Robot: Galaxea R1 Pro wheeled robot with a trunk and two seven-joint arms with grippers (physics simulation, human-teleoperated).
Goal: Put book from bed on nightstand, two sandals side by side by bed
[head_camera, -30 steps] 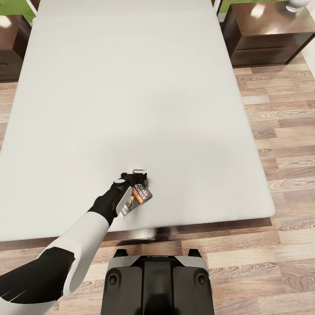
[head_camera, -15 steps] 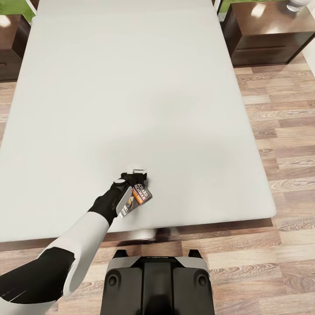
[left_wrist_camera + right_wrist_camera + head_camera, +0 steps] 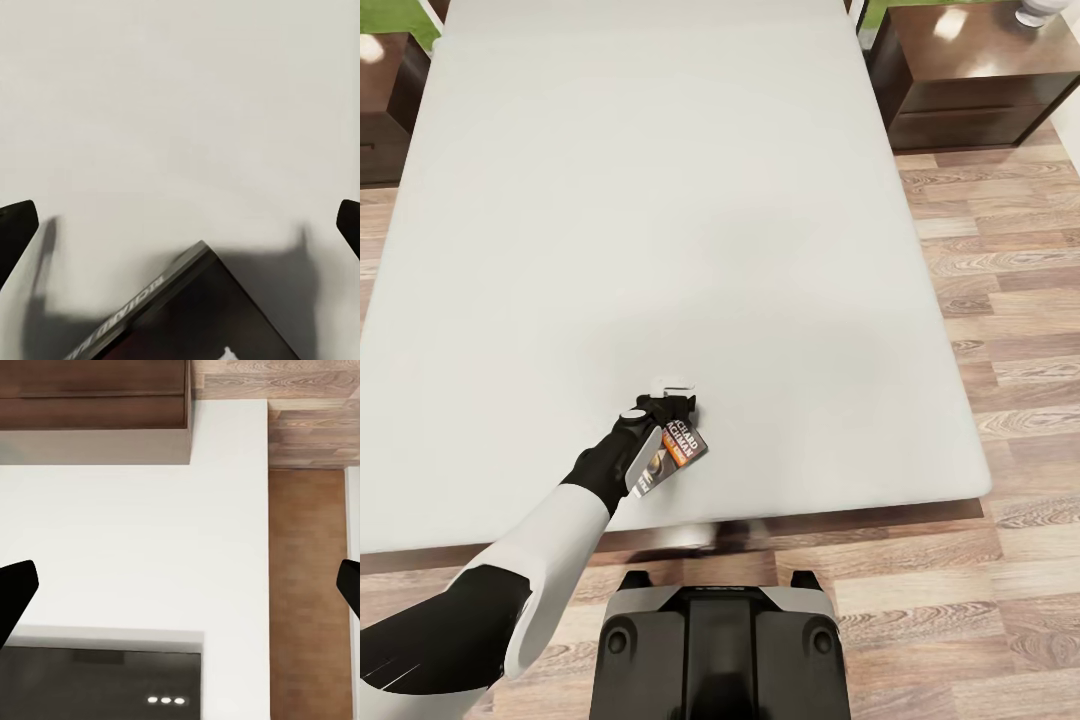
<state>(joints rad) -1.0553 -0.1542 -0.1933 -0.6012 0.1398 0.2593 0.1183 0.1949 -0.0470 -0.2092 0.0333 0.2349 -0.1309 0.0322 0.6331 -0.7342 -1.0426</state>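
**Q:** ok where's the book [image 3: 672, 452] at?

**A:** It's seen in the head view near the foot edge of the bed [image 3: 660, 200], roughly 7 o'clock from the mattress centre. It's lying at an angle, cover facing up and out, orange band and white lettering visible. The left end effector [image 3: 672, 398] is parked right at the book's far end, with the black wrist lying along its left side.

**Q:** so is it gripped or what?

**A:** It's not gripped. In the left wrist view the two dark fingertips [image 3: 16, 229] are spread wide at the picture's edges, and a corner of the book [image 3: 187, 315] pokes into the gap with its shadow cast on the pale mattress (neither tip is seen touching it).

**Q:** and the right one?

**A:** In the right wrist view its fingertips [image 3: 15, 589] are spread wide too, with nothing between them. White panels, a brown wooden piece and wood-plank floor [image 3: 307, 412] are seen beyond.

**Q:** nightstands?

**A:** One nightstand [image 3: 970, 85] is seen at 1 o'clock beside the head of the bed, with a pale object on its far corner cut off by the frame. The other nightstand [image 3: 385, 100] is at 11 o'clock. The wood-plank floor [image 3: 1010, 300] runs along the right side at 3 o'clock.
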